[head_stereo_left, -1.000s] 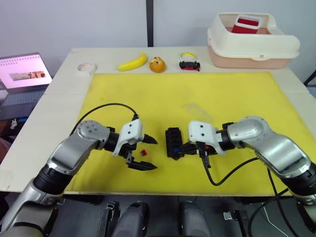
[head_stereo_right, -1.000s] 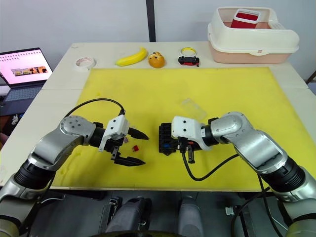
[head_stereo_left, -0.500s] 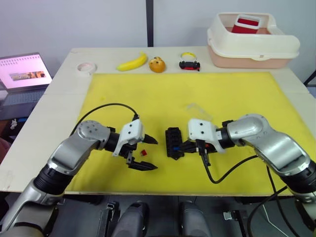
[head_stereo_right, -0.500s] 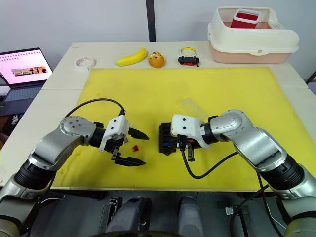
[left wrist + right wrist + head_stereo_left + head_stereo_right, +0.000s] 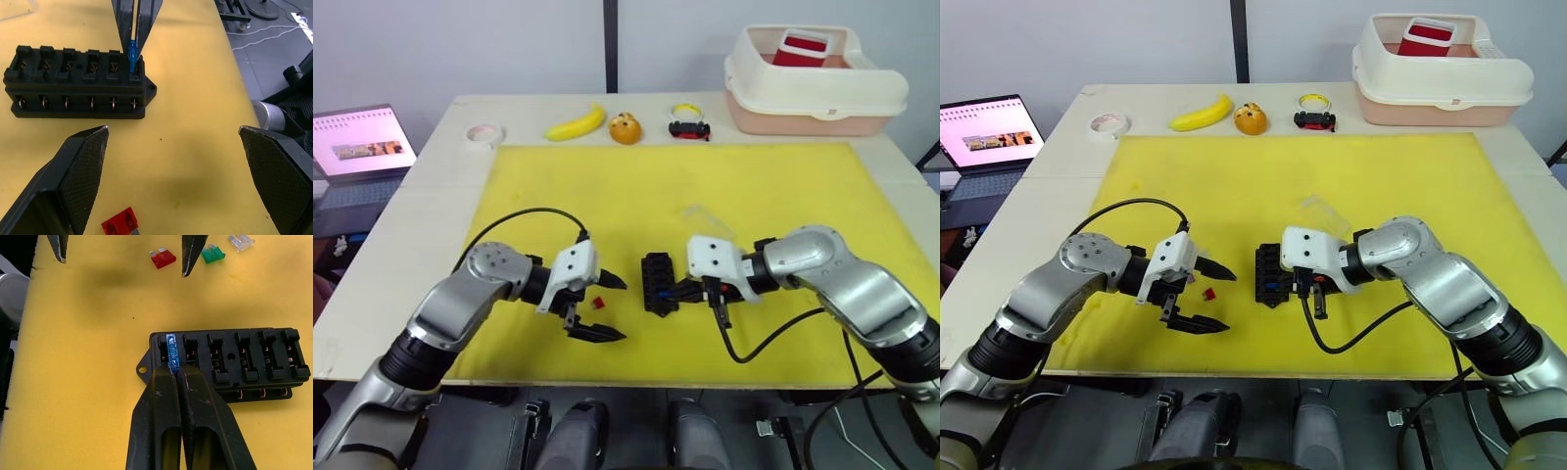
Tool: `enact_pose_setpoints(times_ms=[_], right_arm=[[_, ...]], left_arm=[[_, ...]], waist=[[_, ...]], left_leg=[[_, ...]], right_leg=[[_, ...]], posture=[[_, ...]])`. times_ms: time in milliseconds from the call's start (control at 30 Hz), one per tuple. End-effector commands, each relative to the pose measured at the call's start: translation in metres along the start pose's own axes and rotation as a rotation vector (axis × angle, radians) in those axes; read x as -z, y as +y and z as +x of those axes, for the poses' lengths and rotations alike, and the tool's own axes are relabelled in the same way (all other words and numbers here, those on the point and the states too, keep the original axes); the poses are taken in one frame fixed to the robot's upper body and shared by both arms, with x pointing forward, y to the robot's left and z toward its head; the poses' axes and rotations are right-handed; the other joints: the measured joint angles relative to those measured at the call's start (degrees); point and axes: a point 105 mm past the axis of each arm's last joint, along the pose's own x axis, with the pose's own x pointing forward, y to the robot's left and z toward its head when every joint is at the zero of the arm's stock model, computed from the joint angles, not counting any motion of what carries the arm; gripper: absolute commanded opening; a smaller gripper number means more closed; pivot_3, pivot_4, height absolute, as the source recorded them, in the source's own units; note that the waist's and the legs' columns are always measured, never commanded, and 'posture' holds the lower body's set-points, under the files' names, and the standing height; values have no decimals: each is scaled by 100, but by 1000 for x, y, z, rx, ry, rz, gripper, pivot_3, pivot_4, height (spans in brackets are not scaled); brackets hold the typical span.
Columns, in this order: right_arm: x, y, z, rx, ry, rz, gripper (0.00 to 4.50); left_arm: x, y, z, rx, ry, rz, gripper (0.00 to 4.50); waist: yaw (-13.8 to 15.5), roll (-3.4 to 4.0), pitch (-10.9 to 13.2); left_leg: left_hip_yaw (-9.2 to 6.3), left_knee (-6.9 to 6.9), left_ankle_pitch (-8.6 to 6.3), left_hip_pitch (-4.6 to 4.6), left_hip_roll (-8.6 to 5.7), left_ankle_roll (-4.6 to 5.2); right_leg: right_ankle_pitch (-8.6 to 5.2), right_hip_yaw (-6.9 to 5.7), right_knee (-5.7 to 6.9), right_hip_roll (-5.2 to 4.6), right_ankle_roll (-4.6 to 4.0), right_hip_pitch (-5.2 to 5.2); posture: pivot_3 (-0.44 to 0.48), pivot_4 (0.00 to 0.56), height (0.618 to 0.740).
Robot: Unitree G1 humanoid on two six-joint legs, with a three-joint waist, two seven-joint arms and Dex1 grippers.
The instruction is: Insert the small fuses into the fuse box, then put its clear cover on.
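The black fuse box (image 5: 658, 284) lies on the yellow mat (image 5: 764, 186), its row of slots facing up. My right gripper (image 5: 174, 372) is shut on a blue fuse (image 5: 171, 352), which stands upright over the end slot of the fuse box (image 5: 230, 362). To the box's left, my left gripper (image 5: 607, 307) hangs open, its fingers on either side of a red fuse (image 5: 598, 303) on the mat. A green fuse (image 5: 212, 254) and a pale clear one (image 5: 241, 241) lie beyond the red fuse (image 5: 163, 258). The clear cover (image 5: 705, 217) lies flat just behind the box.
Along the table's back edge are a tape roll (image 5: 483, 133), a banana (image 5: 576, 123), an orange toy (image 5: 625, 128) and a black-and-red toy car (image 5: 688, 128). A cream bin (image 5: 813, 83) stands at the back right. A laptop (image 5: 362, 147) sits off the table's left.
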Motion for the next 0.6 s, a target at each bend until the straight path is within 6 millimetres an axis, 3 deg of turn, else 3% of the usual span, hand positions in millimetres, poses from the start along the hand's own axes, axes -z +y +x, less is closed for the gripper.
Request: enact_pose_setpoints(times_ms=[33,600], right_arm=[[-2,2,2,-2,-5,-22,0],[-12,7,0,-20,-29,-29,0]], left_arm=[[-9,-2,-1,-3,-14,41,4474],[-9,-2,0,-1,-17,42,4474]], waist=[[-1,0,0],[-2,0,0]], left_leg=[[0,0,0,0,0,0],[0,0,0,0,0,0]], right_leg=[[0,0,0,0,0,0],[0,0,1,0,0,-1]], posture=[[0,150,740],[0,150,740]])
